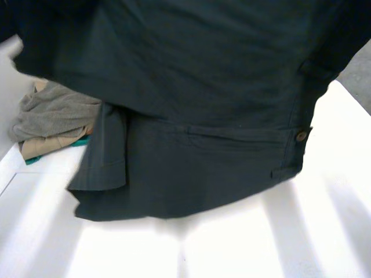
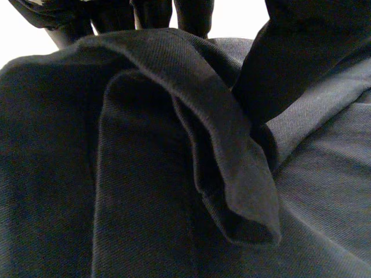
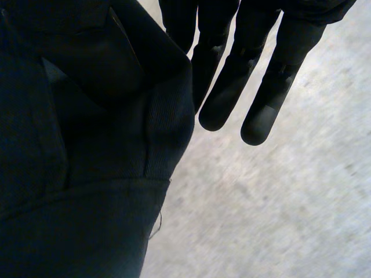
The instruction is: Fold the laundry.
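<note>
1. A dark garment (image 1: 203,87) is seen held up close before the head camera, spread wide and hanging down over the white table (image 1: 301,231).
2. A welt pocket (image 1: 237,133) is shown on its face, with a brown button (image 1: 301,136) by its right edge and a stitched hem (image 1: 98,174) turned over at its lower left.
3. Whether the lower edge touches the table cannot be told.
4. The left hand (image 2: 151,14) is closed on the cloth. In its wrist view a folded ridge of the garment is pinched between the fingers behind it and the thumb (image 2: 290,63) pressed on its front, and the fold trails down from there.
5. The right hand (image 3: 223,98) is placed just beside an edge of the garment, in front of a grey speckled surface (image 3: 290,202). Whether the cloth is gripped by it cannot be told.
6. A small heap of other laundry lies at the table's left, partly hidden behind the garment: a grey cloth (image 1: 58,113) on top of a beige cloth (image 1: 46,145), with a teal cloth (image 1: 84,141) showing beneath.
</note>
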